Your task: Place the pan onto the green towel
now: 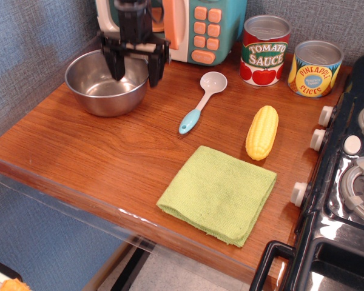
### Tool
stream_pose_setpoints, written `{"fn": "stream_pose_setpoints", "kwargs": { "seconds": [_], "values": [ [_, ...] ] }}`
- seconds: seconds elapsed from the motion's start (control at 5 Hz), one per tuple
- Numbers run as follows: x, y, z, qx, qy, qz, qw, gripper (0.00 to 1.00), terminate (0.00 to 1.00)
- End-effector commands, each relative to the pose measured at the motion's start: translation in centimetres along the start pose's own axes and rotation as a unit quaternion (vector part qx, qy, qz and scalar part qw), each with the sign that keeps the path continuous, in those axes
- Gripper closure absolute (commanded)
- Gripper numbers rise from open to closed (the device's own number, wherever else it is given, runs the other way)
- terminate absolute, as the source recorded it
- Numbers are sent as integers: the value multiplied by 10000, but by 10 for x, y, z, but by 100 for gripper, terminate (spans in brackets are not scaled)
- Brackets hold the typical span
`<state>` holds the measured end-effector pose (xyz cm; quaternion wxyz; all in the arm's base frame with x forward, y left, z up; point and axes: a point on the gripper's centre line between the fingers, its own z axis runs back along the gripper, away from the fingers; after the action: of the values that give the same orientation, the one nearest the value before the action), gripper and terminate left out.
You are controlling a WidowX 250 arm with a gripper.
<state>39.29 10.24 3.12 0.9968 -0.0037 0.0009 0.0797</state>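
The pan (103,88) is a shiny round steel bowl at the back left of the wooden counter. My black gripper (135,74) hangs over the pan's right rim, open, with one finger inside the bowl and the other outside the rim. It holds nothing. The green towel (218,194) lies flat near the counter's front edge, right of centre, well away from the pan.
A blue-handled spoon (200,103) lies between pan and towel, and a yellow corn cob (262,131) behind the towel's right part. A tomato sauce can (265,50) and pineapple can (315,68) stand at the back right. A toy microwave (194,27) is behind the gripper. A black stove (346,182) borders the right.
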Motion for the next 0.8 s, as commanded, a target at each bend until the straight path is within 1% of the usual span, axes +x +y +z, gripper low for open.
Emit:
{"fn": "stream_pose_setpoints", "kwargs": {
  "seconds": [0.0,0.4,0.6],
  "values": [
    [-18,-10,-4,-83,34,-23,10000,100,0],
    [-20,-14,8,57,-214,-114,9997,100,0],
    [-19,-18,19,111,-394,-124,9991,100,0]
  ]
}}
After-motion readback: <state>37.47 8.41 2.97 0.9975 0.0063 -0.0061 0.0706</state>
